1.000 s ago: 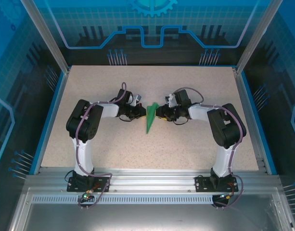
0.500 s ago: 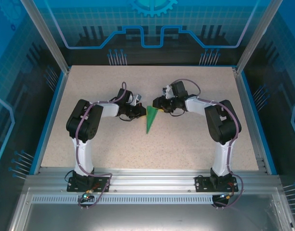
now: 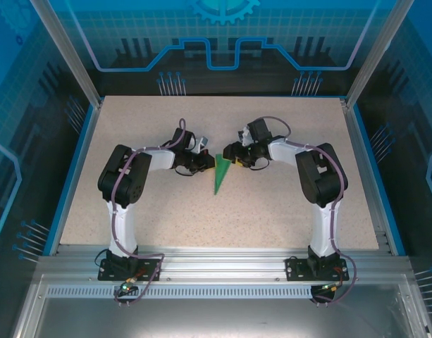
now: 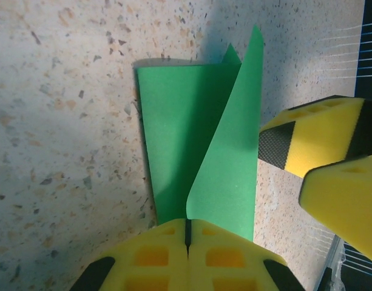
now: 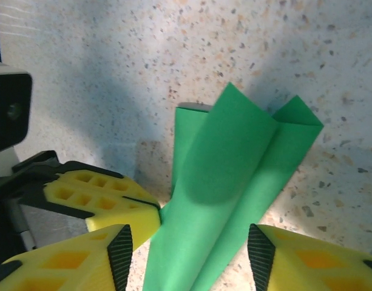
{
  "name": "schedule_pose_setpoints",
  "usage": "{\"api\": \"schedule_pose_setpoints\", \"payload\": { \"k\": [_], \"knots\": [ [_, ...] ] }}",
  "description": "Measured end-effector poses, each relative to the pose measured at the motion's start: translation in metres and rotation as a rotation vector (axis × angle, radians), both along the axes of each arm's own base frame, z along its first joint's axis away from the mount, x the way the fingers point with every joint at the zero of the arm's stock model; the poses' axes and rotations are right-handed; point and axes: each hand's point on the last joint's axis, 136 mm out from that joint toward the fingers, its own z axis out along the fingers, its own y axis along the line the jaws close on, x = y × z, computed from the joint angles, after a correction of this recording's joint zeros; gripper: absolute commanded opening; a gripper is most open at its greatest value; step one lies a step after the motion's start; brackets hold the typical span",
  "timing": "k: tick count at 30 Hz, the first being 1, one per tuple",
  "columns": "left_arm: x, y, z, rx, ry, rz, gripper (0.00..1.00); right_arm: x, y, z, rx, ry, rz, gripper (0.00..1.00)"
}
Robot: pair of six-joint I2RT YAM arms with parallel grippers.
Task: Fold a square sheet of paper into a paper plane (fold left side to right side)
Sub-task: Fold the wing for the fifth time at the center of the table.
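Paper plane (image 3: pixel 220 172), a slim bright-green dart, lies at the middle of the speckled table (image 3: pixel 286 211), broad end toward the far side, point toward the arms' bases; both arms reach in to that broad end from opposite sides.

The left tool (image 3: pixel 205 163) comes in from the left with its yellow pads pressed together on the paper's edge. Seen from the left wrist, the pads (image 4: pixel 155 248) meet in a thin seam and a raised green flap runs down into it. One layer of the plane (image 4: pixel 173 139) rests flat on the table, while the pinched flap stands up in a soft curve beside it.

The right tool (image 3: pixel 228 155) sits at the plane's right side, jaws standing apart and holding nothing. From the right wrist, its two yellow fingers (image 5: pixel 70 260) frame the bottom corners with the folded paper (image 5: pixel 228 176) rising between them, and whether either finger touches the paper cannot be told. The left tool's closed pads (image 5: pixel 107 200) show at the left of that view, touching the paper's near edge.

The plane's creased layers fan open at the broad end, casting a shadow on the table.
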Motion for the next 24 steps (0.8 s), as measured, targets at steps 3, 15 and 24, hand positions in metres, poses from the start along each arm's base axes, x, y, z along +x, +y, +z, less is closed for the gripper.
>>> {"api": "schedule_pose_setpoints", "payload": {
  "k": [3,15,24],
  "knots": [
    [0.000,0.000,0.000,0.000,0.001,0.000,0.00,0.002,0.002,0.000,0.003,0.001,0.003,0.61],
    [0.000,0.000,0.000,0.001,0.002,0.000,0.00,0.013,0.007,0.002,0.007,-0.009,0.004,0.63],
    [-0.001,0.000,0.000,0.002,0.003,-0.002,0.00,0.011,0.009,-0.007,-0.006,0.023,0.009,0.64]
  ]
}}
